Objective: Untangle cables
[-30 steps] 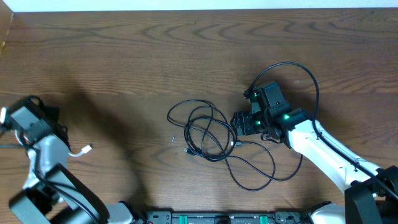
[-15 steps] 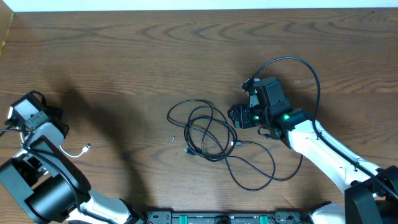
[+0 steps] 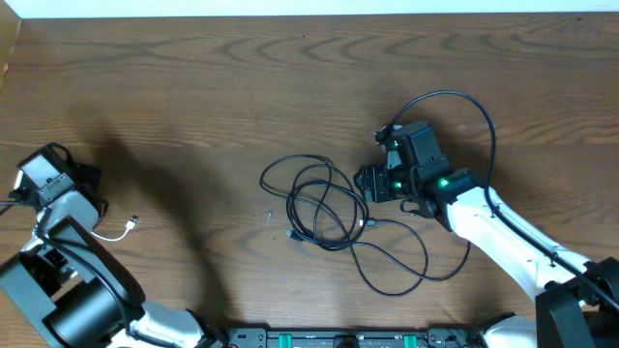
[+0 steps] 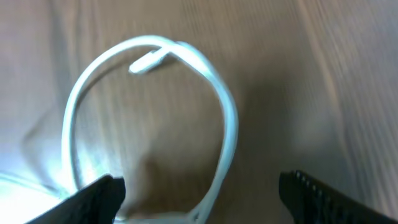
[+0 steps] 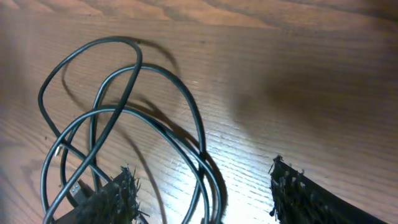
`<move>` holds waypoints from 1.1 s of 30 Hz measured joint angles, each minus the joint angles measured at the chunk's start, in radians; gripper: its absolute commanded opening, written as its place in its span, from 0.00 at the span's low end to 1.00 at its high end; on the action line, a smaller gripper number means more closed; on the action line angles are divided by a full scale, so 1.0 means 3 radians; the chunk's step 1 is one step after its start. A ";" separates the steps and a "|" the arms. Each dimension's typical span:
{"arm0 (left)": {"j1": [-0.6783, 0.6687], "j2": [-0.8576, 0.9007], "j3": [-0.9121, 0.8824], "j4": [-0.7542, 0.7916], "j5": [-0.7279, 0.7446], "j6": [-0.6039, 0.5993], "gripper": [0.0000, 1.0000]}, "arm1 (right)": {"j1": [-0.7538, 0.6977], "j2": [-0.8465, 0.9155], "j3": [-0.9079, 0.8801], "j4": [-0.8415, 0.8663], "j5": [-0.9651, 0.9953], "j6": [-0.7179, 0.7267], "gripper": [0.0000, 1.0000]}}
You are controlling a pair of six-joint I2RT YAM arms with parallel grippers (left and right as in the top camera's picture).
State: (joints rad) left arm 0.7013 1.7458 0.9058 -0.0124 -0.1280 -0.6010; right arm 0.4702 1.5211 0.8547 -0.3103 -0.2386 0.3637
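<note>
The two black cables (image 3: 319, 208) lie knotted together in the middle of the desk (image 3: 193, 77). Their loops cross one another, and one long strand trails from the tangle toward the robot's side. The white cable (image 3: 121, 228) lies well apart from that tangle, far to its left, curled in a small loop on the wood.

The left end effector (image 4: 203, 194) hangs over the white cable with its jaws spread wide, gripping nothing. The loop sits between the fingers, unpinched. The right end effector (image 5: 202, 199) stands at the tangle's right edge, jaws likewise apart and empty, with several black strands bunched under its left finger.

The main risk is on the right. Closing here would likely catch two or three strands at once, and a pull would then cinch the crossings tighter instead of freeing one cable. Nothing pins the tangle, so any drag may slide the whole knot along. The left finger could also hook the white loop as it lifts and carry it back toward the tangle. The right arm's own thick wire (image 3: 479, 106) arcs just right of the tangle and could snag.
</note>
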 measured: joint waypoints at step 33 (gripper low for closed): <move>-0.0376 -0.0805 0.0000 -0.0980 0.2281 -0.0486 0.94 | 0.0371 0.0000 -0.0001 -0.0346 -0.0029 0.0114 0.75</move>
State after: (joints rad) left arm 0.5884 1.5043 0.9058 -0.3065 0.5564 -0.7467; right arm 0.5816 1.5211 0.8543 -0.4141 -0.2474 0.3981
